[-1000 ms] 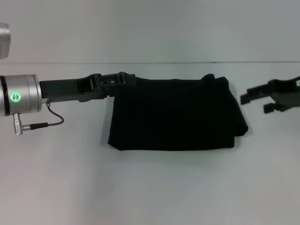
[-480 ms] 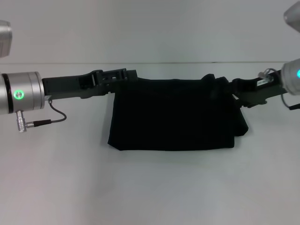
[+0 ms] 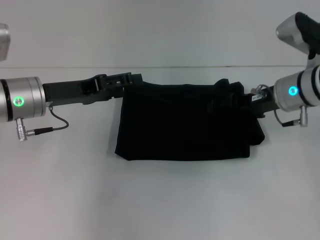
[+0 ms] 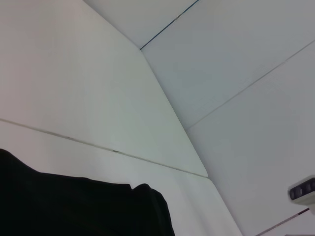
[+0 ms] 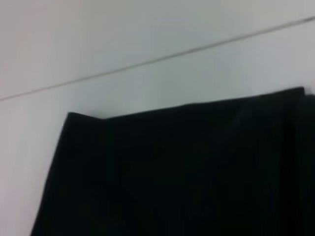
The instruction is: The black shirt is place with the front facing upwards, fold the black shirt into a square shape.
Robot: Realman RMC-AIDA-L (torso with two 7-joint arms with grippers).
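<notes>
The black shirt [image 3: 185,122] lies folded into a wide rectangle in the middle of the white table, with a bunched hump at its far right corner and no print showing. My left gripper [image 3: 134,80] reaches in from the left and sits at the shirt's far left corner, dark against the cloth. My right gripper [image 3: 248,98] comes in from the right and is at the shirt's far right edge, merging with the black fabric. In the left wrist view the shirt [image 4: 74,206] appears as a dark edge. The right wrist view looks close onto a shirt [image 5: 187,172] corner.
The white table [image 3: 160,200] has a seam just behind the shirt and continues beyond it. A grey cable loops under my left wrist [image 3: 50,127]. Bare tabletop lies in front of the shirt.
My right arm has swung in from the right edge of the view to the shirt's far right corner. My left gripper has barely shifted at the far left corner. The shirt keeps its shape.
</notes>
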